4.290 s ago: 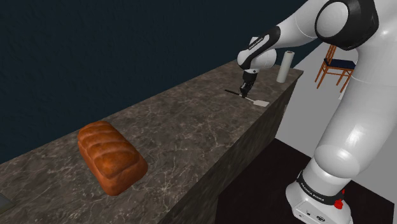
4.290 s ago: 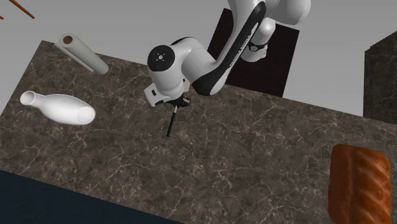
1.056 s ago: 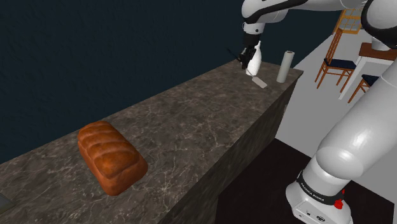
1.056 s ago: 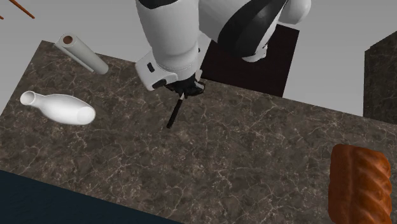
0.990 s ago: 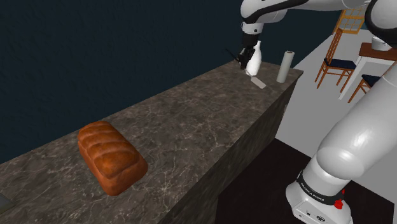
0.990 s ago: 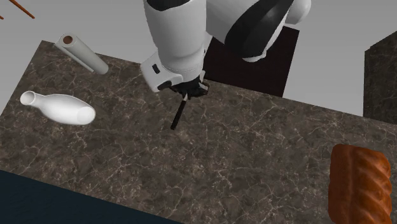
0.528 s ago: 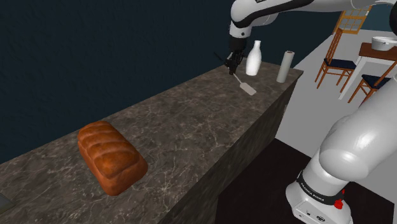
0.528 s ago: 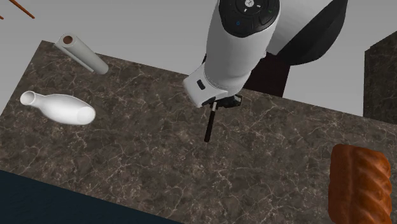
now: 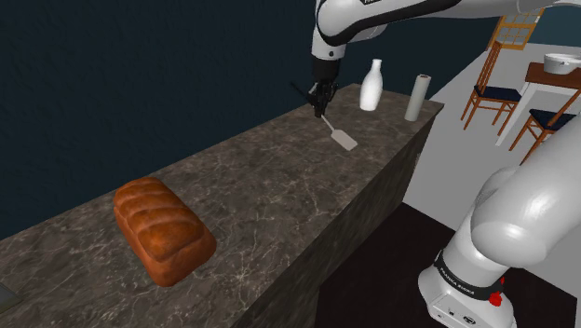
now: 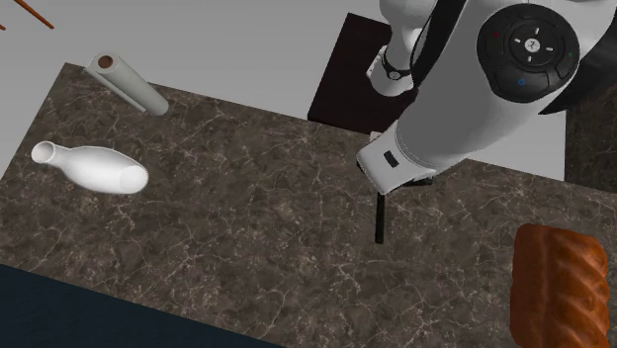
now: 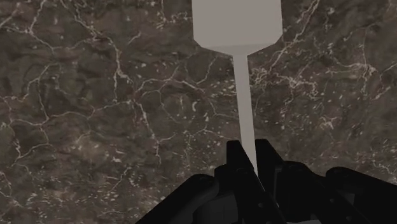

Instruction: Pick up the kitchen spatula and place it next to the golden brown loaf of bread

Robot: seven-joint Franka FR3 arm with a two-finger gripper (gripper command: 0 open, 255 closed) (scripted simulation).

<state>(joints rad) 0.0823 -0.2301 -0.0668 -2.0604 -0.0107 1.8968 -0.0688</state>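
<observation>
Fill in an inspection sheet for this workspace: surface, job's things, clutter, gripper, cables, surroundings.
Surface: dark marbled counter.
Job's things: grey spatula, held by its handle; brown loaf lying far along the counter from it.
Clutter: white bottle and grey cylinder, both upright at the counter's end.
Gripper: gripper shut on the spatula.
Cables: nothing seen.
Surroundings: wooden chairs; dark wall.

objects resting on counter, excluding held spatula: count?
3: loaf at shoulder view's lower left; white bottle and grey cylinder at the far end. More may be off-frame.
</observation>
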